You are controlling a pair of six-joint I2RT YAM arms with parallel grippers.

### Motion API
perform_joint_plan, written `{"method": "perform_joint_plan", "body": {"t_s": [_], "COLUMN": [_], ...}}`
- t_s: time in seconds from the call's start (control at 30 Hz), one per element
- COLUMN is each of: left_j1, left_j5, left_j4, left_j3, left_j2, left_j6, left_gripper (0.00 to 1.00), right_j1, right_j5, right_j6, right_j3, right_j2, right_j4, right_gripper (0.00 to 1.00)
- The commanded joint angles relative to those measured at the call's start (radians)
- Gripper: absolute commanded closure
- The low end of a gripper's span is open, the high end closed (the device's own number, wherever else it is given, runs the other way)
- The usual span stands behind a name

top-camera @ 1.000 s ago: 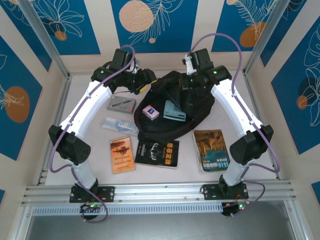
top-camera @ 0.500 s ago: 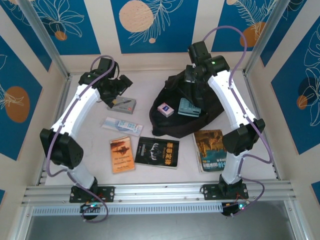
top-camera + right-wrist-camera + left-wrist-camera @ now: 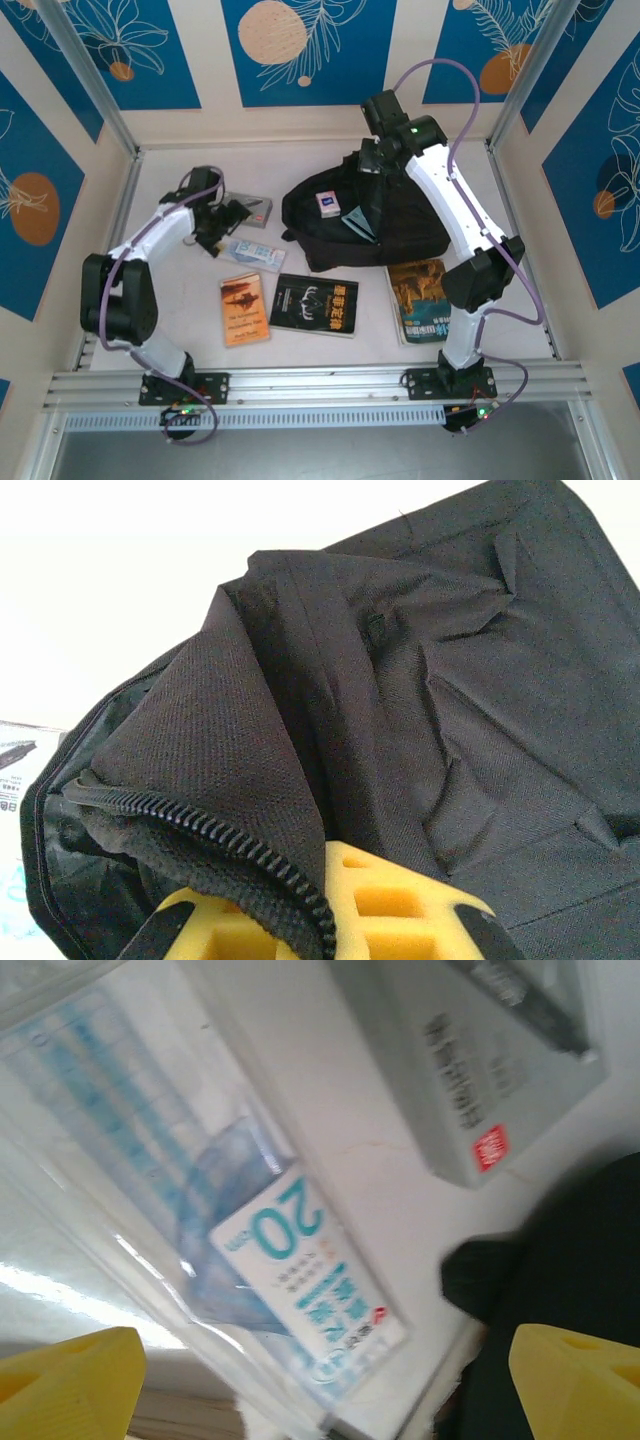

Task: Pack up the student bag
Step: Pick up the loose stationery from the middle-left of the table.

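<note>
The student bag point(image 3: 400, 225) is a big black fabric backpack lying at the back middle of the table, its mouth held open. A small white and blue box point(image 3: 327, 203) and a teal flat item point(image 3: 358, 222) rest in the opening. My right gripper point(image 3: 373, 160) is at the bag's far edge, shut on the zippered rim point(image 3: 215, 830), with black fabric lying over its yellow fingers point(image 3: 400, 900). My left gripper point(image 3: 228, 222) is left of the bag. It hangs open over a clear ruler packet point(image 3: 300, 1270), its yellow fingertips point(image 3: 60, 1380) wide apart and holding nothing.
A grey box point(image 3: 256, 208) lies just behind the packet point(image 3: 250, 253). Three books lie along the front: an orange one point(image 3: 245, 308), a black one point(image 3: 315, 303), and a dark illustrated one point(image 3: 420, 298) by the right arm. Metal frame rails edge the table.
My left gripper left the bag's back edge, opened, and swung left and nearer to hover over the ruler packet. The right gripper kept its hold, and the bag shifted rightward.
</note>
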Motion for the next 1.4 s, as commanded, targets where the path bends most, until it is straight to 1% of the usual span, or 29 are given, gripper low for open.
{"method": "perform_joint_plan", "body": {"t_s": [0.0, 0.03, 0.17, 0.33, 0.53, 0.77, 1.0, 1.1, 1.37], "left_j1": [0.013, 0.016, 0.04, 0.08, 0.096, 0.112, 0.113, 0.113, 0.113], "left_j5": [0.082, 0.084, 0.096, 0.137, 0.143, 0.168, 0.178, 0.176, 0.167], "left_j4": [0.243, 0.273, 0.297, 0.359, 0.362, 0.423, 0.449, 0.428, 0.377], "left_j3": [-0.13, -0.168, -0.258, -0.343, -0.367, -0.394, -0.397, -0.398, -0.41], "left_j2": [-0.103, -0.126, -0.157, -0.177, -0.159, -0.117, -0.08, -0.07, -0.115], "left_j6": [0.072, 0.066, 0.056, 0.038, 0.04, 0.028, 0.026, 0.02, 0.011], "left_gripper": [0.07, 0.07, 0.08, 0.15, 0.23, 0.31, 0.36, 0.38, 0.38], "right_j1": [-0.004, -0.005, -0.005, -0.008, -0.01, -0.01, -0.011, -0.01, -0.011], "right_j5": [-0.058, -0.067, -0.072, -0.072, -0.08, -0.093, -0.096, -0.091, -0.093], "right_j6": [-0.003, -0.005, -0.006, -0.008, -0.012, -0.002, 0.006, 0.007, 0.012], "right_j3": [-0.023, -0.031, -0.064, -0.1, -0.119, -0.18, -0.229, -0.237, -0.249], "right_j2": [-0.084, -0.09, -0.11, -0.129, -0.139, -0.172, -0.2, -0.207, -0.21], "right_j4": [0.012, 0.012, 0.012, 0.017, 0.022, 0.049, 0.068, 0.069, 0.077], "right_gripper": [1.0, 1.0, 1.0, 1.0, 1.0, 1.0, 1.0, 1.0, 1.0]}}
